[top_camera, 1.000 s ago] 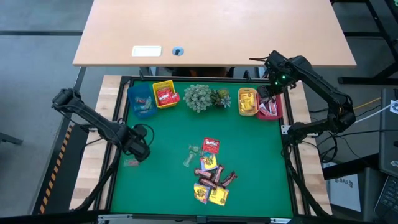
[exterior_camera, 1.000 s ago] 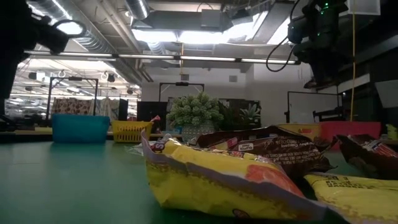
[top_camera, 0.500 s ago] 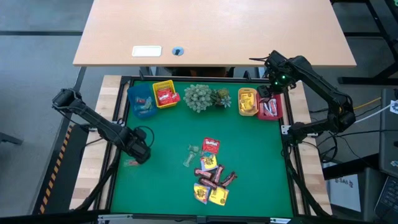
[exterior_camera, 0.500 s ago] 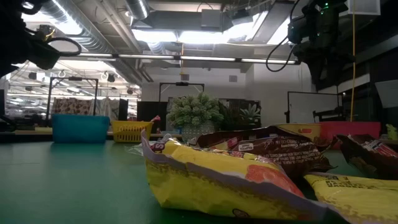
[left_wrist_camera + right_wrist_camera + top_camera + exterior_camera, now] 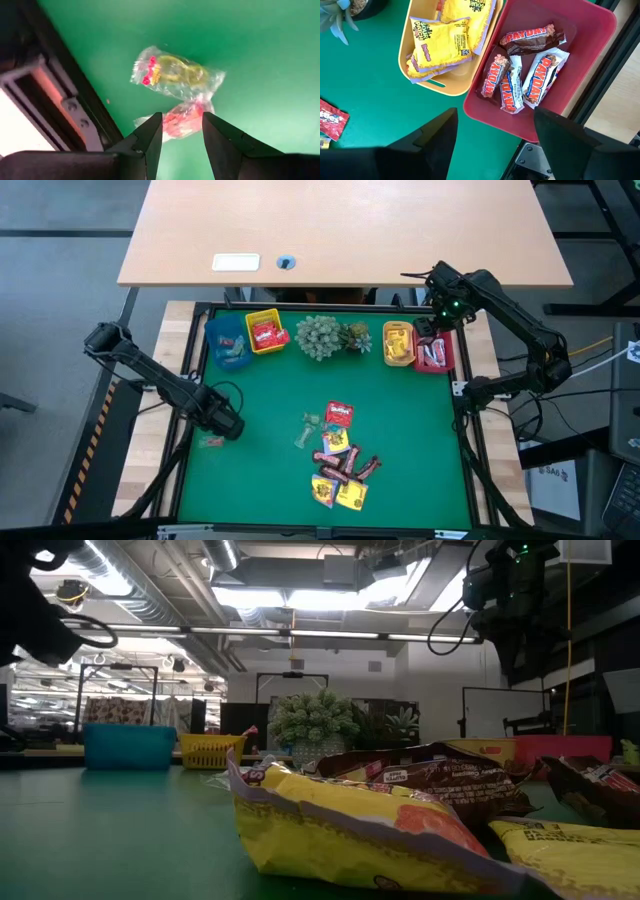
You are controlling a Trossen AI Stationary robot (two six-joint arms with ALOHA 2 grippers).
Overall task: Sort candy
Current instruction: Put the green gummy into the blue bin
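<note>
Left gripper: open, poised over my clear-wrapped sweets.
Right gripper: open, empty, above red bin.
Risk: slippery wrappers overlap; I may pinch both.

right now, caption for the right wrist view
Open right gripper above red bin of bars, beside yellow bin of yellow packets.

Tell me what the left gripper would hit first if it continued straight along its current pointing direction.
Likely the clear-wrapped red candy between the open left gripper fingers, lying on the green mat; depth is uncertain.
</note>
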